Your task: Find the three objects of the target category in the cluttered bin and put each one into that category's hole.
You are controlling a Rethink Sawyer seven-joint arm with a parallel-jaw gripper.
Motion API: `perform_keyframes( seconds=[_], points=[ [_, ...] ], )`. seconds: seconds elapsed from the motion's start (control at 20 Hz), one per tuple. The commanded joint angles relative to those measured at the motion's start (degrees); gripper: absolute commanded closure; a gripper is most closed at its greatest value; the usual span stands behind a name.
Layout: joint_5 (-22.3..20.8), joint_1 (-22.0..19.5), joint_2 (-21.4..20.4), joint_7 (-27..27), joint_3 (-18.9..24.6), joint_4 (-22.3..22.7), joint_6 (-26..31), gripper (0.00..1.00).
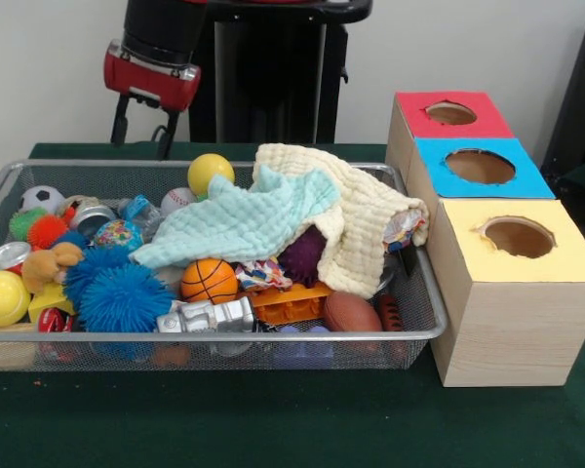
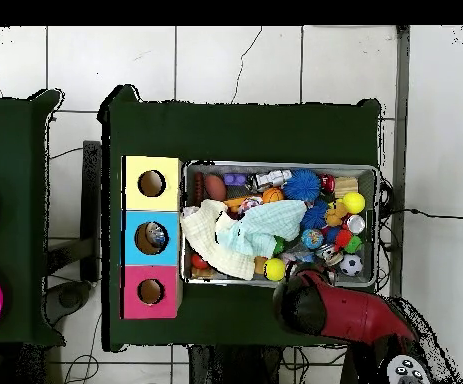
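Overhead view first: something small and colourful can already be made out down inside the round hole in the blue top of the middle wooden box (image 2: 151, 237), so at least one object looks to have been dropped in, though it can't be told what it is or how many are in there. The rest is judged to be pending. The wide silver wire-mesh bin (image 1: 214, 337) is parked on the green-covered desk (image 1: 273, 429) right beside the three boxes and is packed full: a small orange basketball (image 1: 209, 280), a yellow ball (image 1: 211, 173), a baseball (image 1: 177, 200), a mini soccer ball (image 1: 43, 199), a brown football (image 1: 351, 312), spiky blue puff balls (image 1: 125, 297), some partly buried under a cream cloth (image 1: 356, 219) and a mint waffle cloth (image 1: 239, 224). The red and black gripper (image 1: 152, 73) is held above the bin's far edge, nothing seen in it; the fingers are spread.
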Motion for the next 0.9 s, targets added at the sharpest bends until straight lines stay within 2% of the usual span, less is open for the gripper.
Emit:
perform_keyframes(
  seconds=[0.05,0.45,0.65,0.9],
  points=[
    [-6.86,-1.49,8.51,2.21,0.81,-3.17,-4.21,0.00],
    [-7.92,-1.62,14.32,5.21,-0.18,-4.10,-7.54,0.00],
    [-7.42,-0.77,18.33,5.79,-1.86,-6.08,-10.72,0.00],
    [-6.50,-1.62,23.30,5.48,-2.44,-9.01,-14.10,0.00]
  ],
)
